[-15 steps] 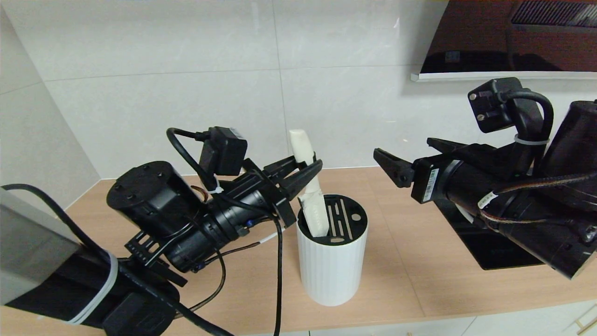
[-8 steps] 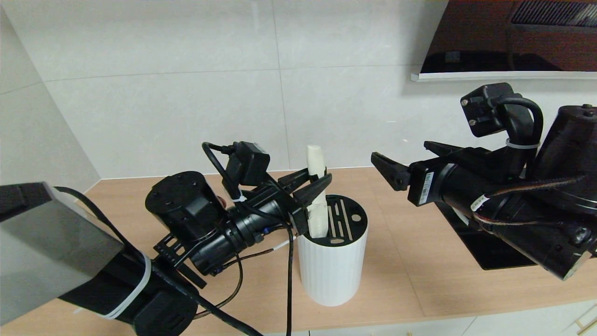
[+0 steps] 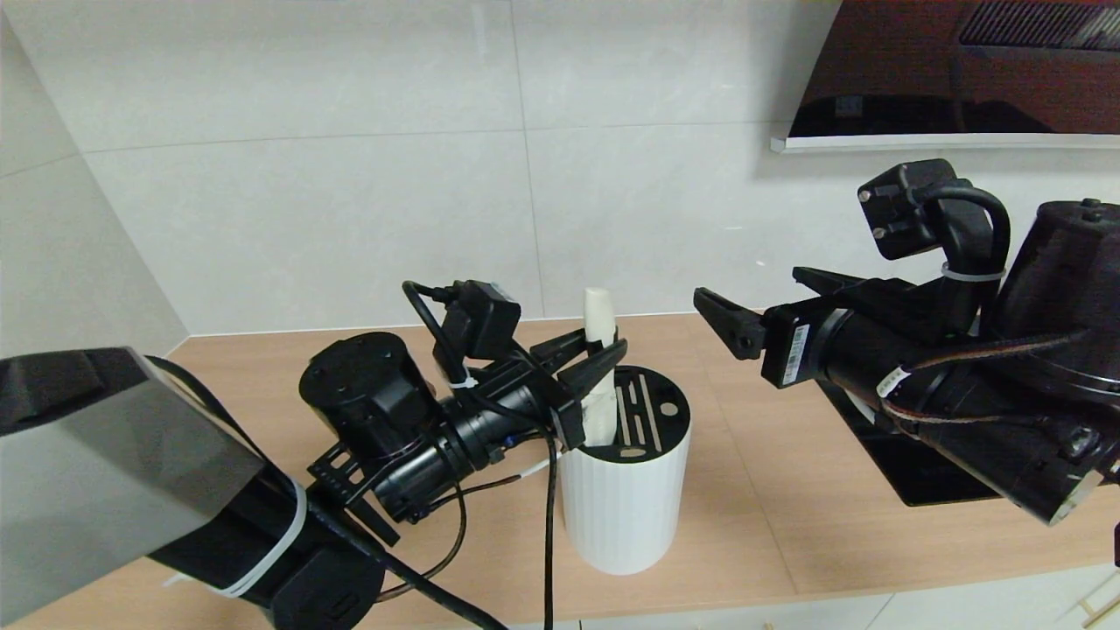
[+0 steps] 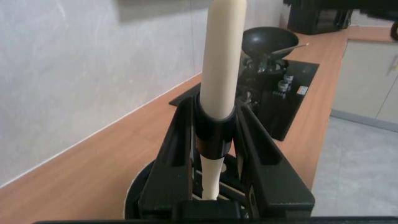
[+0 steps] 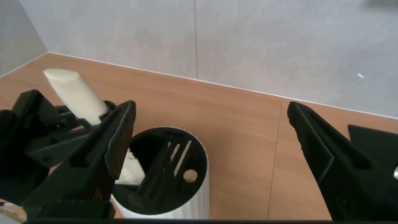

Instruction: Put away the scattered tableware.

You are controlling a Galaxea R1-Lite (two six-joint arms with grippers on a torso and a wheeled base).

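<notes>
Tableware here is one white utensil [image 3: 597, 308], and the left claw [image 3: 604, 350] is gripping it, both fingers closed around the shaft partway down. The rounded top end is sticking up above the claw, tilted slightly; the lower end is reaching below the claw into the holder [image 3: 621, 507]. In the left wrist view the claw [image 4: 217, 124] is pinching the utensil [image 4: 222, 50] with the holder's dark rim [image 4: 140, 186] showing right beneath the fingers. How deep the lower end is sitting cannot be told.

The holder, a white ribbed cylinder with a black slotted top, is standing on the wooden counter [image 3: 752, 507] directly under the left claw.

The right claw [image 3: 751, 293] is hanging wide open and holding nothing, apart from the utensil, its tips pointing toward the left claw. From its wrist view the claw [image 5: 209, 115] is framing the holder [image 5: 168, 155] and the utensil [image 5: 74, 90] below it. A black cooktop [image 3: 910, 472] is lying under the right arm.
</notes>
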